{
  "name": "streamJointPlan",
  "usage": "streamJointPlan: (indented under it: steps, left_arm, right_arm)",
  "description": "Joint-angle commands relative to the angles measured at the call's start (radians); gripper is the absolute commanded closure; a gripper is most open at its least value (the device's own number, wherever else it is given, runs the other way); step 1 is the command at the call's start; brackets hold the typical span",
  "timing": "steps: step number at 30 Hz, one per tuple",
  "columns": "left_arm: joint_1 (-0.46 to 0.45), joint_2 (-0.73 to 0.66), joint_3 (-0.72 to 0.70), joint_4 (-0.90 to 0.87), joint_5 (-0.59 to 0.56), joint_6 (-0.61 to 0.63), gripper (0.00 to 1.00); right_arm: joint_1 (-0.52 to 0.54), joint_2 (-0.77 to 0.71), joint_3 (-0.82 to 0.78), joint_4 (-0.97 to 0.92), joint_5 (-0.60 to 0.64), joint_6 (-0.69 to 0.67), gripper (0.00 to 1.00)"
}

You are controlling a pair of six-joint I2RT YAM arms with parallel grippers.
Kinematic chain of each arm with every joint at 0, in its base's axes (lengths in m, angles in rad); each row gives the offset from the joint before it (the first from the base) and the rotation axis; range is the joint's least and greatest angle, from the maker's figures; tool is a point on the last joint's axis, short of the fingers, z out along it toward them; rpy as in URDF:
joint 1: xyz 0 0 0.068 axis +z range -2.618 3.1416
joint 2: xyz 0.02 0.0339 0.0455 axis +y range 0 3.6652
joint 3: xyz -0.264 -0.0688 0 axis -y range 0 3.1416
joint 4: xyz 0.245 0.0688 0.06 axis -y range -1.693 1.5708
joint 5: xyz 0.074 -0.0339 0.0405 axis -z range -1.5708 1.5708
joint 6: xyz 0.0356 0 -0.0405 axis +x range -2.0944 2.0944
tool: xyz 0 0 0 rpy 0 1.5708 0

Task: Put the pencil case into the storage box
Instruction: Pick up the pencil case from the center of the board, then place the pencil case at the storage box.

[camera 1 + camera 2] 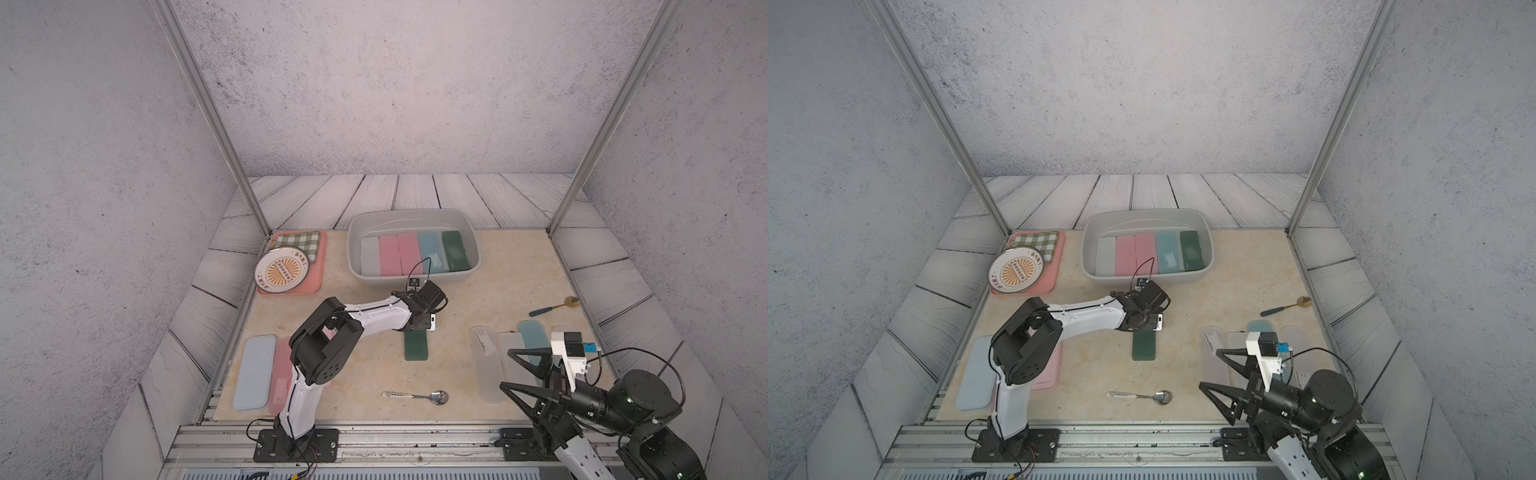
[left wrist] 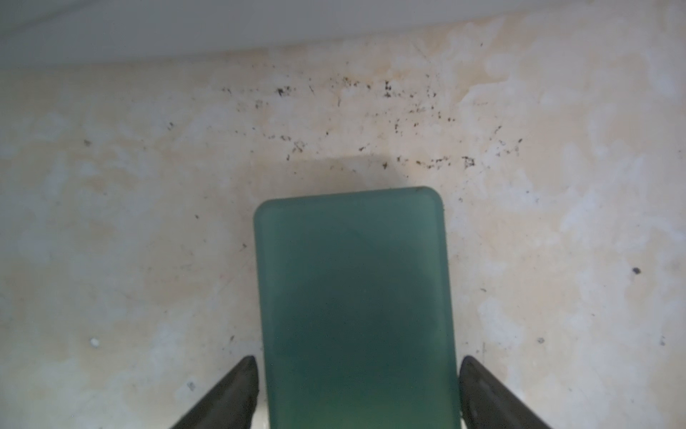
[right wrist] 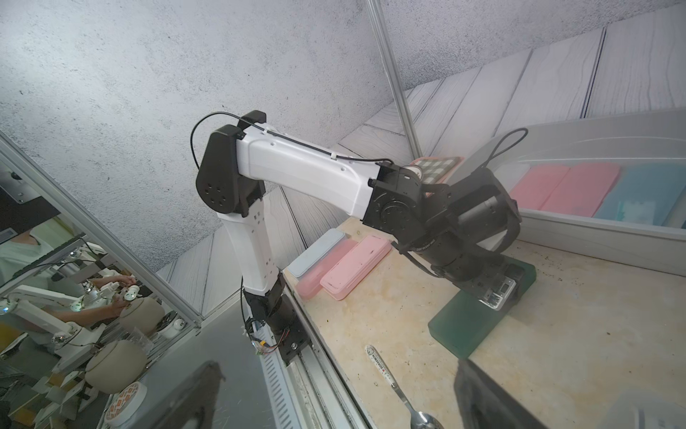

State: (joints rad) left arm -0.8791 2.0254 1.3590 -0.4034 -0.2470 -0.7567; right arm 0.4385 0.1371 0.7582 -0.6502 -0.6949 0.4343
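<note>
Straddles the dark green pencil case (image 1: 417, 348) with the left claw (image 2: 358, 358), fingers apart and one at each long edge, so near the plastic that contact cannot be told from a gap; shows no lift yet, with the case flat on the counter (image 1: 478, 303) in both top views; sits across the case's width toward its far end, leaving the near end sticking out toward the robot's base; runs the case's long axis near-to-far, pointing almost straight at the storage box (image 1: 453, 277), which lies just beyond the claw and away from the robot; matches the lie of the five cases already side by side in that box, grey, two pink, blue and dark green, filling its floor from wall to wall; probably calls for a squeeze, a lift over the near wall and a short carry straight ahead with no turn of the wrist, ending on top of the row rather than beside it; has the right claw (image 1: 505, 368) well apart at the near right corner, fingers spread wide and holding nothing; leaves the left arm plainly the nearer one for the move.
</note>
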Motion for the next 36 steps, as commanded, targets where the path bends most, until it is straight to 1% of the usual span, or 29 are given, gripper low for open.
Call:
streamJointPlan:
  steps: [1, 7, 10, 13, 16, 19, 23, 25, 28, 31, 33, 36]
  left_arm:
    - [-0.001, 0.043, 0.026, 0.002, -0.023, 0.012, 0.17]
    - [-0.001, 0.070, 0.034, 0.003, -0.019, 0.006, 0.21]
    - [-0.001, 0.064, 0.033, 0.006, -0.021, 0.010, 0.27]
    - [-0.001, 0.039, 0.037, -0.005, -0.033, 0.029, 0.33]
    - [0.001, -0.029, 0.033, -0.019, -0.034, 0.067, 0.38]
    - [0.003, -0.128, 0.027, -0.045, -0.046, 0.120, 0.40]
    - [0.008, -0.273, 0.022, -0.095, -0.071, 0.203, 0.41]
    - [0.020, -0.322, 0.042, -0.143, -0.087, 0.230, 0.41]
    - [0.078, -0.353, 0.107, -0.212, -0.095, 0.262, 0.42]
    - [0.164, -0.376, 0.134, -0.154, -0.106, 0.311, 0.42]
    - [0.222, -0.353, 0.164, -0.106, -0.118, 0.348, 0.42]
    - [0.298, -0.261, 0.250, -0.047, -0.129, 0.401, 0.41]
  right_arm:
    - [0.003, 0.003, -0.008, 0.042, -0.022, 0.017, 0.01]
    - [0.003, 0.002, -0.002, 0.044, -0.026, 0.017, 0.01]
    - [0.002, -0.001, -0.003, 0.039, -0.022, 0.013, 0.01]
    - [0.003, -0.001, -0.005, 0.021, 0.008, 0.001, 0.01]
    - [0.003, 0.005, 0.000, -0.001, 0.066, -0.011, 0.01]
    - [0.002, 0.031, 0.009, -0.016, 0.107, -0.024, 0.01]
    - [0.002, 0.078, 0.016, 0.007, 0.124, -0.028, 0.01]
    - [0.003, 0.092, 0.011, 0.038, 0.116, -0.028, 0.01]
    - [0.002, 0.112, -0.004, 0.080, 0.108, -0.029, 0.01]
    - [0.003, 0.132, -0.024, 0.133, 0.092, -0.019, 0.01]
    - [0.003, 0.145, -0.042, 0.173, 0.081, -0.008, 0.01]
    - [0.003, 0.175, -0.065, 0.240, 0.053, 0.019, 0.01]
